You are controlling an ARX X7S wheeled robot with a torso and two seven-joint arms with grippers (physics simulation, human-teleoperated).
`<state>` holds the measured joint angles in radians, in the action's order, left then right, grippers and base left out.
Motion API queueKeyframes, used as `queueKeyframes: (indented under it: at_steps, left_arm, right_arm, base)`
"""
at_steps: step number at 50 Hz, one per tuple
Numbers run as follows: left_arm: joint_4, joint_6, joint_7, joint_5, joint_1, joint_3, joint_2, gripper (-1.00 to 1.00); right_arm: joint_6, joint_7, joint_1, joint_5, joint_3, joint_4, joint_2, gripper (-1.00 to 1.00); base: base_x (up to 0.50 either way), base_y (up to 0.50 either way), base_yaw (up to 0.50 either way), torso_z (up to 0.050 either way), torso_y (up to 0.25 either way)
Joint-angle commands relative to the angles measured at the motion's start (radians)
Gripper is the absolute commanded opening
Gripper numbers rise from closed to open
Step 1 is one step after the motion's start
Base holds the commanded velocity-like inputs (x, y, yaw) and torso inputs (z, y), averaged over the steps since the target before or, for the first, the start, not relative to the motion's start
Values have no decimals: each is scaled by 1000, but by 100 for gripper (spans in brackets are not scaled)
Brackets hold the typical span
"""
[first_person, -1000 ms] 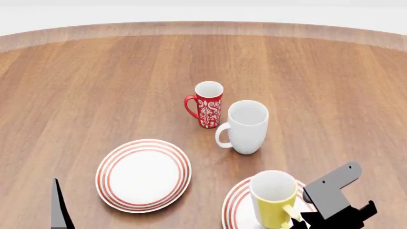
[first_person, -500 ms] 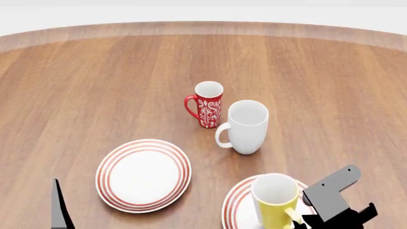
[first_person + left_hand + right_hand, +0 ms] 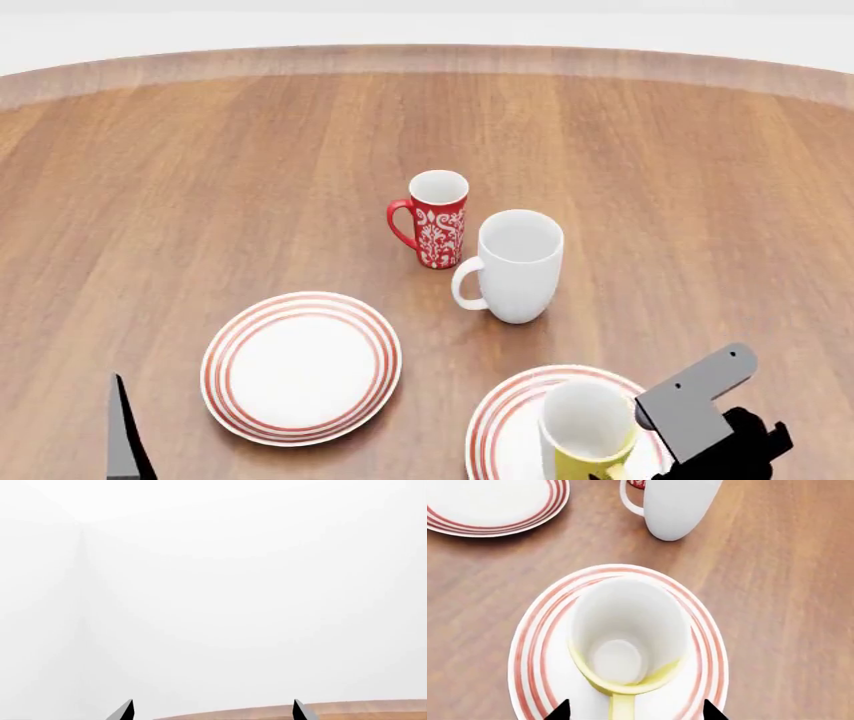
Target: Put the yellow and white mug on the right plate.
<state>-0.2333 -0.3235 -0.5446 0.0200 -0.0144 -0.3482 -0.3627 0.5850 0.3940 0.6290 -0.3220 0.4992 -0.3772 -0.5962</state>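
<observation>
The yellow and white mug (image 3: 587, 432) stands upright on the right plate (image 3: 497, 425), near the head view's bottom edge. In the right wrist view I look into the mug's white inside (image 3: 627, 635); the plate's red rings (image 3: 527, 645) circle it. My right gripper (image 3: 637, 711) is open, its two black fingertips wide apart on either side of the yellow handle (image 3: 620, 707) and not touching it. Its grey mount (image 3: 694, 400) shows right of the mug. My left gripper (image 3: 212, 711) is open and empty, facing a blank white background.
The left plate (image 3: 300, 365) lies to the left on the wooden table (image 3: 200, 180). The tall white mug (image 3: 518, 265) stands just behind the right plate, with the slim red patterned mug (image 3: 437, 220) behind it. The table's far edge curves across the top.
The yellow mug has come down onto the right plate. The right gripper has dropped slightly with it. The left arm has not moved.
</observation>
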Motion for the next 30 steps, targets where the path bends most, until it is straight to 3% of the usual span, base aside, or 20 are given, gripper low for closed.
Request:
queueKeyframes:
  at_steps: [1, 10, 17, 30]
  left_arm:
    - [0, -6, 20, 3, 2, 26, 18, 100]
    - [-3, -5, 17, -3, 4, 29, 15, 100]
    - [-10, -5, 14, 1, 0, 27, 13, 100]
    - [-18, -2, 8, 4, 2, 28, 9, 100]
  right_arm:
    - [-4, 19, -2, 20, -19, 3, 18, 100]
    - [47, -26, -83, -47, -93, 174, -32, 100]
    - [109, -101, -256, -184, -244, 481, -122, 100]
    - [75, -209, -539, -353, -500, 739, -158, 100]
  base:
    - [0, 0, 0, 0, 0]
    - [0, 0, 0, 0, 0]
    - [0, 0, 0, 0, 0]
    - [0, 0, 0, 0, 0]
